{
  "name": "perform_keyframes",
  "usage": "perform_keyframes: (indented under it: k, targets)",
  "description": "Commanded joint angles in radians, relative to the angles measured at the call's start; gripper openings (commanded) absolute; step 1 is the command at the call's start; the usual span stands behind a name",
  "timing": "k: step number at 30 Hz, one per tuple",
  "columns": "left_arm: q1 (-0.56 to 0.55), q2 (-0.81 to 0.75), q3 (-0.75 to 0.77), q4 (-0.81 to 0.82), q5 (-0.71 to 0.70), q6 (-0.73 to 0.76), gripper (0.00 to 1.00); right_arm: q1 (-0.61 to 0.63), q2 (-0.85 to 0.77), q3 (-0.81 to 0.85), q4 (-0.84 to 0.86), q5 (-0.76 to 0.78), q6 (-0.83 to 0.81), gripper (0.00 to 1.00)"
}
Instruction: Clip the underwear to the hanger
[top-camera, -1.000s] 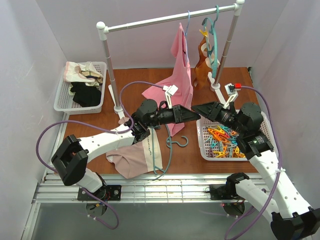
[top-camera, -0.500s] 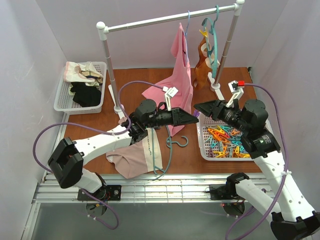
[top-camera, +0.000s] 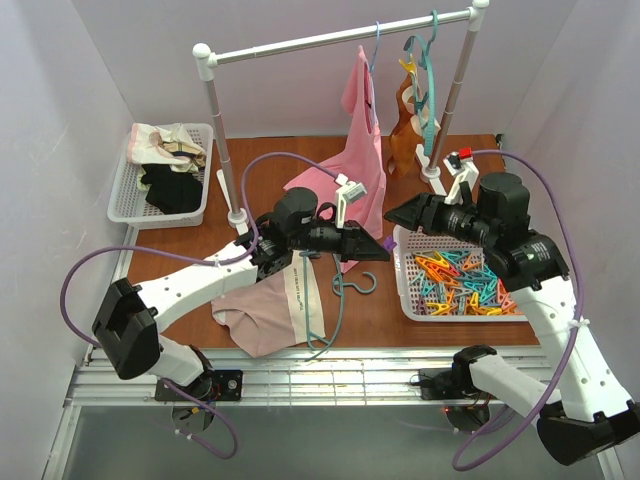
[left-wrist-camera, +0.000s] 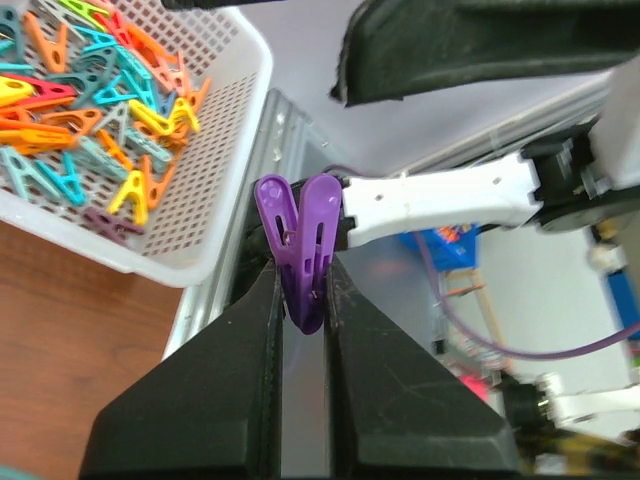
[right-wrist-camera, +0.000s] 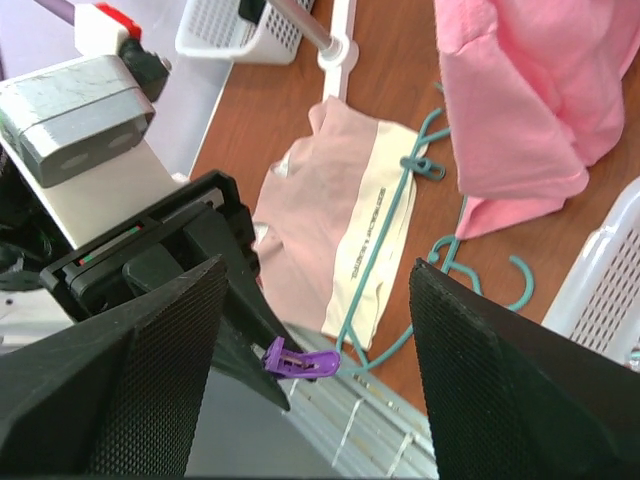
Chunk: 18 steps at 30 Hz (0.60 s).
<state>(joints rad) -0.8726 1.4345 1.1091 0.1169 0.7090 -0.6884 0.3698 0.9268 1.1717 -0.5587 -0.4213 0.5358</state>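
Over the underwear (top-camera: 262, 318), hanger (right-wrist-camera: 382, 235) hook points right; left end effector (left-wrist-camera: 303, 300) grips clip (left-wrist-camera: 300, 235), right end effector (top-camera: 393, 214) wide.

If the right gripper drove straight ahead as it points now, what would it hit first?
Probably the purple clothespin pinched by the left gripper, seen low between the open fingers of the right gripper in its wrist view; depth is unclear.

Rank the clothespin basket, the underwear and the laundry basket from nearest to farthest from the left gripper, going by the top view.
Measured from the left gripper:
1. The clothespin basket, just to the gripper's right, is nearest.
2. The underwear lies on the table toward the near left, clearly farther off.
3. The laundry basket, at the far left of the table, is farthest.
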Motion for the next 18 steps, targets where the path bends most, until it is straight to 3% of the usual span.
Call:
perform_keyframes:
  k: [1, 11, 18]
  targets:
    - [0.003, -0.026, 0.081, -0.233, 0.017, 0.211, 0.0, 0.003, 0.023, 0.108, -0.215, -0.057, -0.056, 0.65]
    - [0.003, -0.088, 0.106, -0.359, -0.166, 0.42, 0.0, 0.004, 0.024, 0.068, -0.257, -0.312, 0.084, 0.57]
    - [0.001, -0.109, 0.123, -0.372, -0.259, 0.458, 0.0, 0.003, -0.005, -0.001, -0.254, -0.291, 0.107, 0.55]
